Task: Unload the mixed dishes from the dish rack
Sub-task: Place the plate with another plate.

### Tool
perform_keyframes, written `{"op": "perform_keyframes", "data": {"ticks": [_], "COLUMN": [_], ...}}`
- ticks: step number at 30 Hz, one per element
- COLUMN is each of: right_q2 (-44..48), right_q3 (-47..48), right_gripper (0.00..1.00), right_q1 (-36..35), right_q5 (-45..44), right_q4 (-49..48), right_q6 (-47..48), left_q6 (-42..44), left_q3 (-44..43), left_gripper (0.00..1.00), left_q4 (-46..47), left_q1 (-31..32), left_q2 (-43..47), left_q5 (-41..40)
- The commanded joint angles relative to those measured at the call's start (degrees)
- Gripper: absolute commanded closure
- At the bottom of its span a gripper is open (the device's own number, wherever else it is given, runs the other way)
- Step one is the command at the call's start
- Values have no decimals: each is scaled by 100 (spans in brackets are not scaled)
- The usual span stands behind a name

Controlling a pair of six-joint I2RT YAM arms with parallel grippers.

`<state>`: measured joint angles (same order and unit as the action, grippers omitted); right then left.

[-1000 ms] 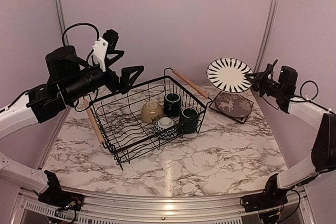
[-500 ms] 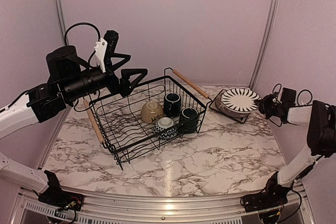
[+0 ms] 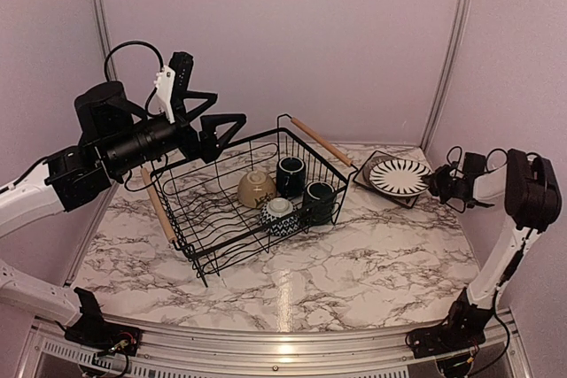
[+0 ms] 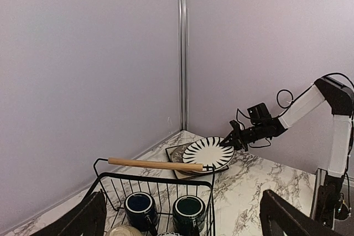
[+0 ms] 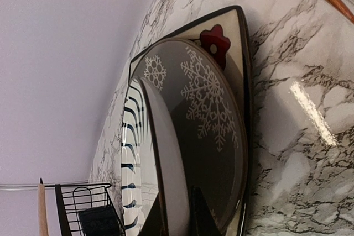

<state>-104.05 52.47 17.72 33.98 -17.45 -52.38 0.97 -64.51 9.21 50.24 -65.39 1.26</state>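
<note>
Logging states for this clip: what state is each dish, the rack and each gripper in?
left gripper: open, empty, in air.
right gripper: shut on striped plate.
striped plate: tilted over grey plate.
grey plate: flat on square plate.
dish rack: holds mugs, bowls.
mugs: upright.

The rack (image 3: 213,219) is black wire with pale wooden handles (image 3: 321,141). Inside it, one mug is dark navy, the other mug is dark green, one bowl (image 3: 256,189) is plain tan, and the other bowl (image 3: 280,216) is cream with a dark patterned band. The striped plate (image 3: 400,176) has black rays on white. The grey plate (image 5: 210,103) shows white snowflakes. The square plate (image 5: 228,53) is cream with a red flower and a dark rim. The bench (image 3: 354,263) is white marble with dark veins.
</note>
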Motion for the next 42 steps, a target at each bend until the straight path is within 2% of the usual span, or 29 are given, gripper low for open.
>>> {"op": "perform_keyframes", "data": {"ticks": [1,18,26,28,36,42], "right_q2": [-189,-1063,-1184,-1166,-1026,-871], "right_q3": [464,1250,1558,1617,1826,2043], "right_gripper": [100,94,80,74,65,46], "right_q1": [30,5,-197,-259,-406,-470], "right_q5": [208,121,-162,-347,-804,-1339], "right_q4": [-750,-489,240,507,1381,2298], "right_q6": [10,302,865,1075,1741,2393], "left_q6": [-58,-285,-332,-343,-324,-423], "left_q3": [31,52,88,88,-62,-83], "left_gripper": [1,1,1,1,1,1], "left_q4": [274,283,225,224,55,76], "left_q1": [-25,-23,-26,-23,-23,-19], "left_q2": [37,-74,-72,-74,-205,-287], "left_q5": [19,119,95,94,107,135]}}
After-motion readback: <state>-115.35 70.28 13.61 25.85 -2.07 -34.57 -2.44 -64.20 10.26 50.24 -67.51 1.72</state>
